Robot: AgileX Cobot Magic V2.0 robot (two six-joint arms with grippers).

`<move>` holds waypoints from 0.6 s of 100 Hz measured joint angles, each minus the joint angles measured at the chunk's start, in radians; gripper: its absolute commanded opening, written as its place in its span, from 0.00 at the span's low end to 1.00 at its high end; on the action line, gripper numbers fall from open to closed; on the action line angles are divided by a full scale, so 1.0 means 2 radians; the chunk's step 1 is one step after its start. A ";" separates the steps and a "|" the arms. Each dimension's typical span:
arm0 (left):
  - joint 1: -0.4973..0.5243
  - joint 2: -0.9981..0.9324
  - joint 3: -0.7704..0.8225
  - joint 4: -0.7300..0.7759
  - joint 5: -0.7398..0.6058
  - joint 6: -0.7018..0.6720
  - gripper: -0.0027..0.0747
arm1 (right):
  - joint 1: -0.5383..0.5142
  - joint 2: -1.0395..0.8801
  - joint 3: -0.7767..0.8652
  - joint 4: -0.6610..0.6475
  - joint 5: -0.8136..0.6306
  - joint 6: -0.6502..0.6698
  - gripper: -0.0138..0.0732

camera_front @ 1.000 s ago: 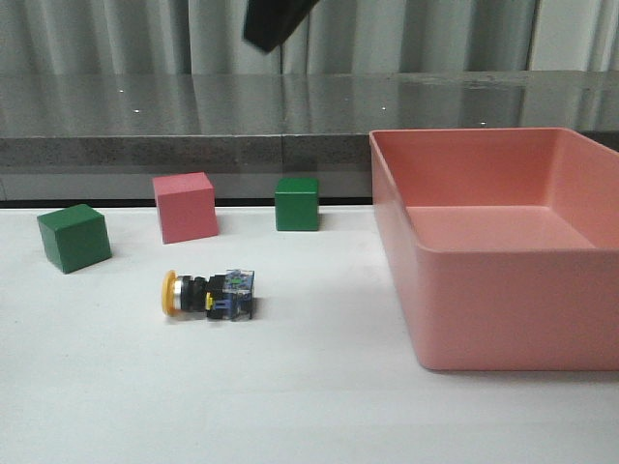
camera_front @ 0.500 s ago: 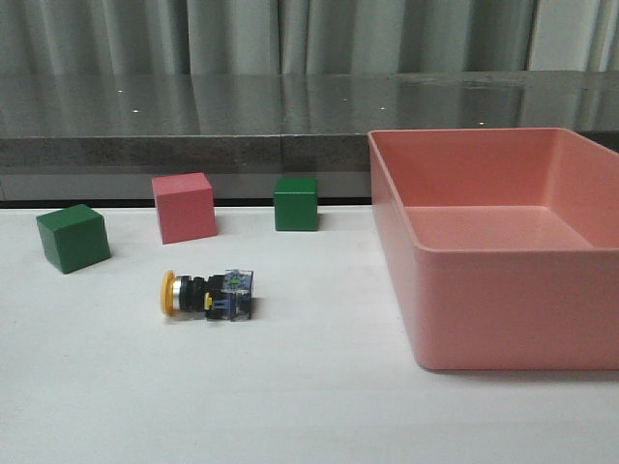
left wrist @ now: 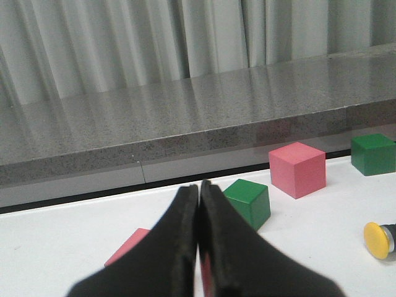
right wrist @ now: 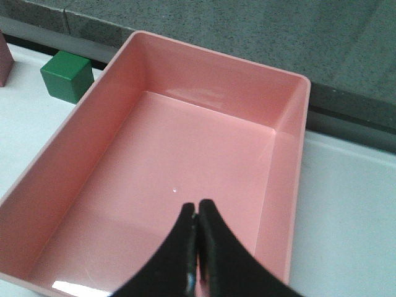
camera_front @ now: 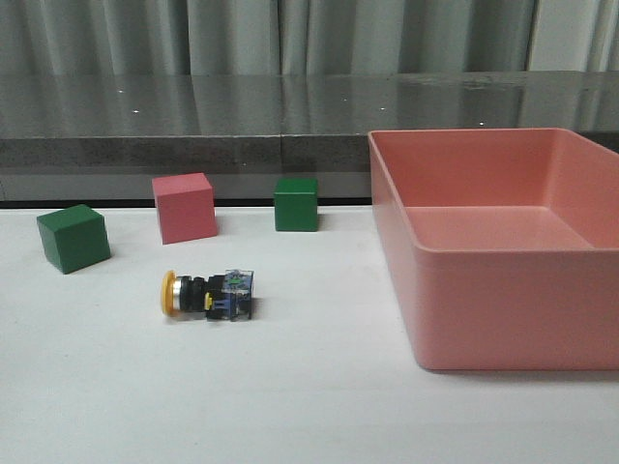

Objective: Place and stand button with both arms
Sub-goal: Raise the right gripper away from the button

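The button [camera_front: 207, 294] lies on its side on the white table, yellow cap to the left, clear terminal block to the right. Its yellow cap also shows in the left wrist view [left wrist: 377, 240]. Neither arm shows in the front view. My left gripper [left wrist: 199, 185] is shut and empty, above the table, well apart from the button. My right gripper [right wrist: 197, 207] is shut and empty, above the pink bin [right wrist: 86, 111].
In the front view a green cube [camera_front: 73, 237], a pink cube [camera_front: 184, 207] and a second green cube [camera_front: 296, 203] stand behind the button. The large pink bin [camera_front: 484, 290] fills the right side. Another pink block [left wrist: 127, 246] lies under my left fingers.
A black arm part at the top of the front view earlier has left the view. The button and cubes have not moved.
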 measured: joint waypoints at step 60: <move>0.000 0.000 0.000 0.000 0.000 0.000 0.01 | 0.000 -0.237 0.178 0.018 -0.090 0.000 0.03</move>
